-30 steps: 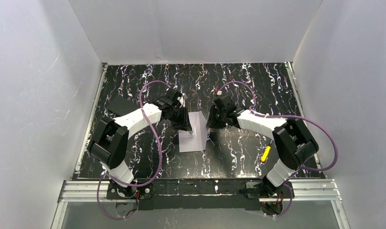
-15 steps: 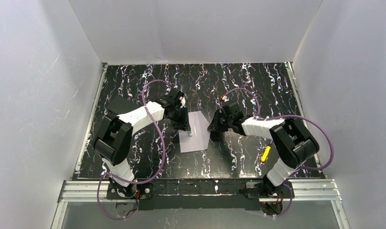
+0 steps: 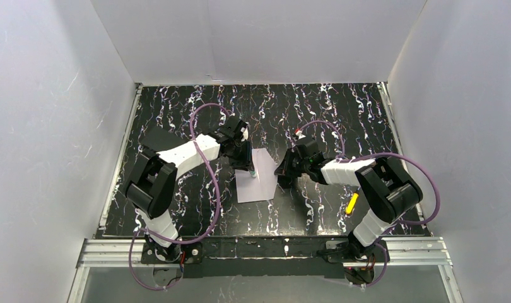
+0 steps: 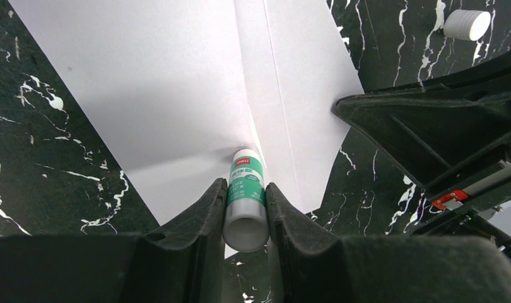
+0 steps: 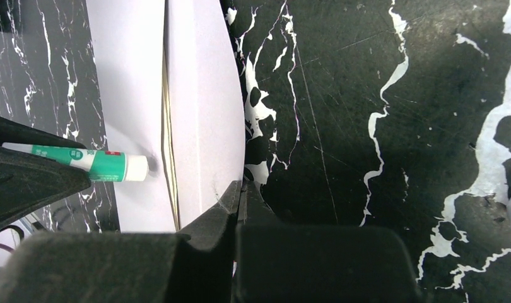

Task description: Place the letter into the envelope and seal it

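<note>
Mid-frame, the left tool (image 4: 245, 194) clamped a green glue stick (image 4: 246, 177), tip touching the envelope (image 3: 258, 184) on the desk (image 3: 316, 113); the right tool (image 5: 238, 189), closed, pinched the envelope's right edge.

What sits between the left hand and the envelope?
A green-and-white glue stick, gripped by the left hand, its tip touching the envelope. The left wrist view shows it best.

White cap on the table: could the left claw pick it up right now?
Probably not: the left claw is shut on the glue stick, and the right claw, pinching the envelope, sits between it and the white cap.
</note>
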Robot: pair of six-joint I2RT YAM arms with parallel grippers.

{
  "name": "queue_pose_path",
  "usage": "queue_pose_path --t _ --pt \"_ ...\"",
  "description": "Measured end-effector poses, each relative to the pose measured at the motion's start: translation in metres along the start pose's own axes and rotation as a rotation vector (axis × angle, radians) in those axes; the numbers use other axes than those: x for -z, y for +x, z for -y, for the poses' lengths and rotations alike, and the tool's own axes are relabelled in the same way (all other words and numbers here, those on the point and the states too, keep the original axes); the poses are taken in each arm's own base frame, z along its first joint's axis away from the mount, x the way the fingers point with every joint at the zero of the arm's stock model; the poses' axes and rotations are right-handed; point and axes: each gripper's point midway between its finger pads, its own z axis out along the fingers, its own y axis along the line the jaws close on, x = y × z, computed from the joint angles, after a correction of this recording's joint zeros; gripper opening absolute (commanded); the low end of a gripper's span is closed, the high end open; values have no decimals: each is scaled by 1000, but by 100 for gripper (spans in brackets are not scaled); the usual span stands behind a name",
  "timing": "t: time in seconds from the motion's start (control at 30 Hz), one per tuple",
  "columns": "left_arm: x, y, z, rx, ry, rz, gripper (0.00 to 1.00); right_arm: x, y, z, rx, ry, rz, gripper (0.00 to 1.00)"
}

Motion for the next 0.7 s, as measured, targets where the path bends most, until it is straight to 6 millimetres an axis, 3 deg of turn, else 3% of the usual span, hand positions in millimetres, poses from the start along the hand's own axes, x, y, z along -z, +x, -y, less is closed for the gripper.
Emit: queue_pose_path --t 0.07,0.17,0.23,0.33,0.53,0.63,0.7 --pt "-2 0 -1 -3 -10 2 0 0 1 0 -1 -1 2 7" --pt "-8 0 -5 -2 -29 -5 0 0 0 0 -6 -3 3 24" --pt "-12 0 -6 -1 -40 -12 0 0 0 -1 -9 -5 3 42" --pt "-13 -2 -5 -2 -43 -13 0 3 -3 -7 -7 -29 9 51" --pt "-14 -2 -5 -1 -48 -16 0 28 -17 -26 39 -65 60 48" --pt "-14 -2 -5 0 -49 -17 0 53 -34 -53 96 -163 143 40" --pt "-14 -2 -5 3 -49 -17 0 67 -38 -72 141 -241 174 29"
